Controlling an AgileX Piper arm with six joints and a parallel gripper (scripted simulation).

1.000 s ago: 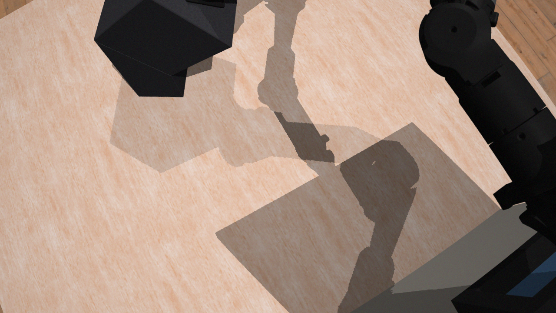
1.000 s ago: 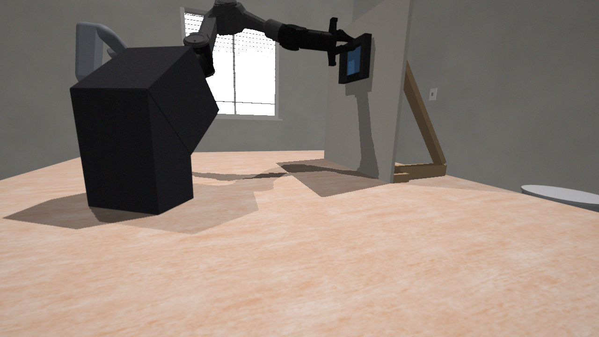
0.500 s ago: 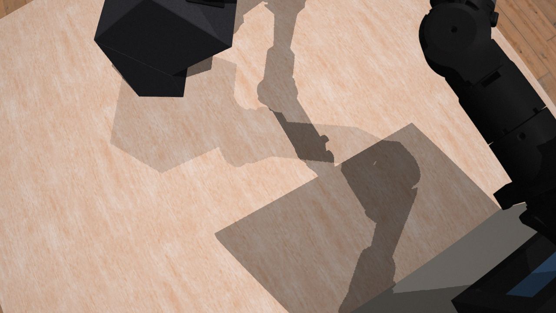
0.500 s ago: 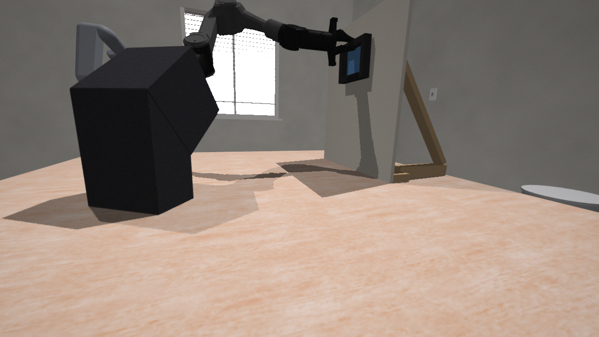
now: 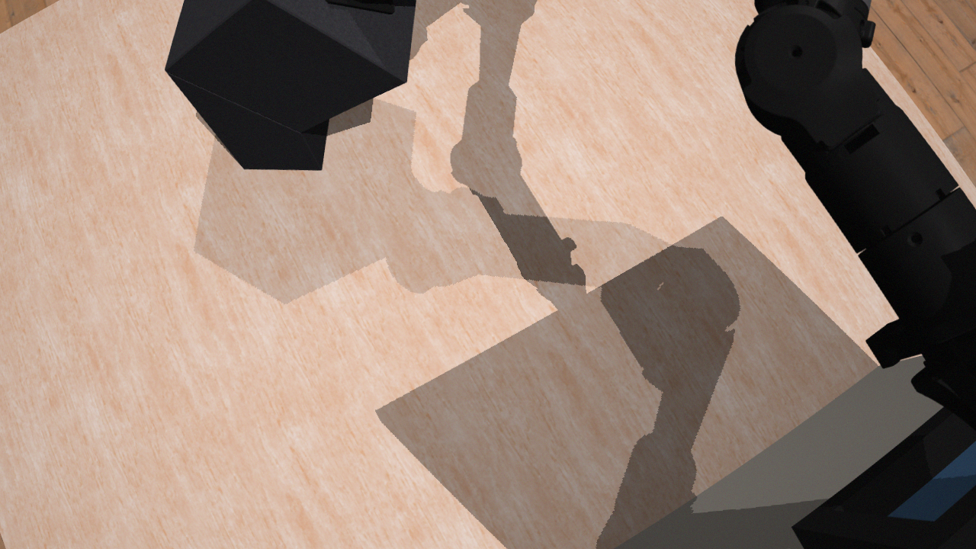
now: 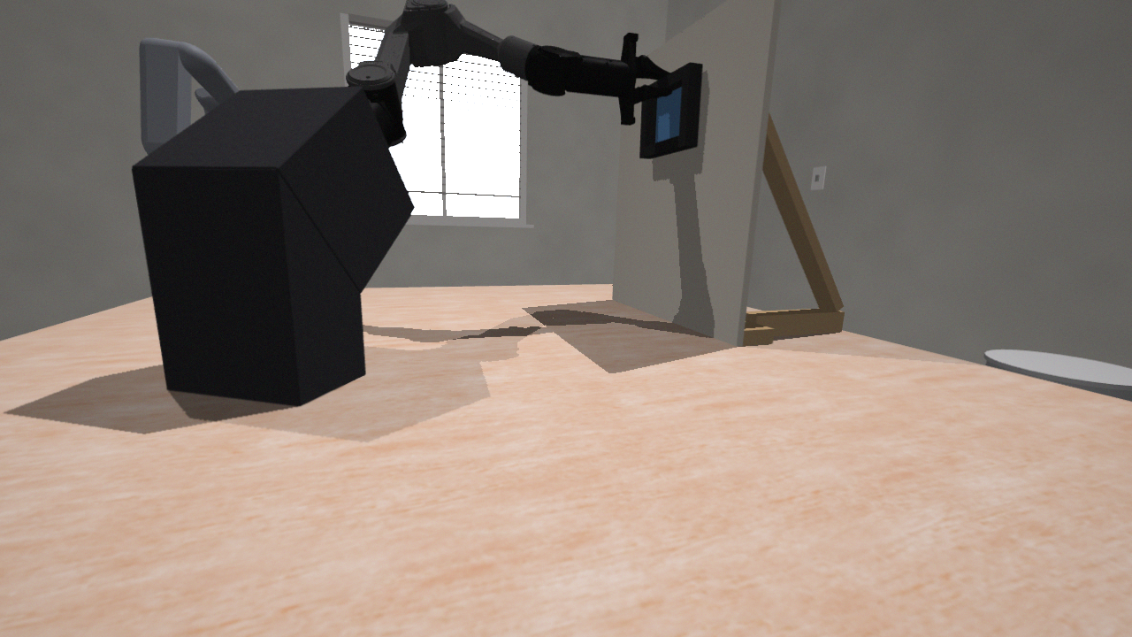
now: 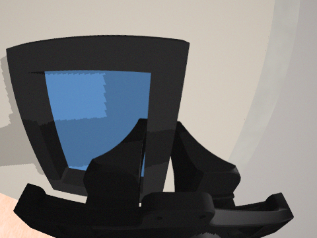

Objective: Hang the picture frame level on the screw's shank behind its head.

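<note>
One black claw is pinching the right side bar of the black rectangular picture frame with blue pane, holding it high against the grey upright wall panel above the wooden desk; screw hidden.

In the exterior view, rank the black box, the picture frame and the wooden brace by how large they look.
1. black box, by far the largest, though it is nearest the camera.
2. wooden brace behind the wall panel.
3. picture frame, held by the gripper, looks smallest and is farther off.
</note>
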